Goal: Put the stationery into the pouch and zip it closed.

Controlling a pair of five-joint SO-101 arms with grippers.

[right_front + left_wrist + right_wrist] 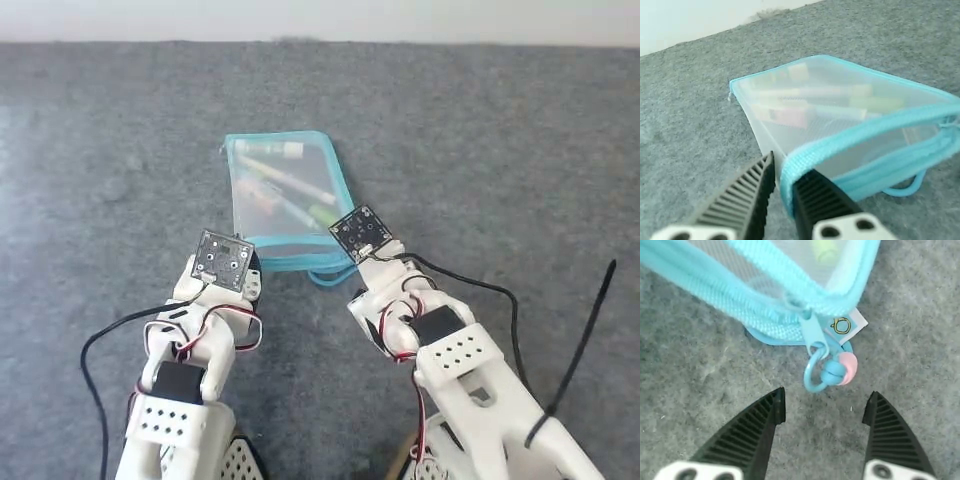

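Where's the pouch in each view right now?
High view: pouch at picture centre.
Left wrist view: pouch ahead, its near corner pinched in the left gripper.
Right wrist view: pouch beyond the open right gripper, zipper pull nearest.
Shared landmark: the teal zipper edge.

Grey felt mat (100, 150) covers table; pale wall (320, 20) along far edge

Stationery (297, 208) lies in the pouch (290, 257) on the surface (500, 150); left gripper (789, 170) at its near-left corner, right gripper (827, 396) before the zip pull (815, 340).
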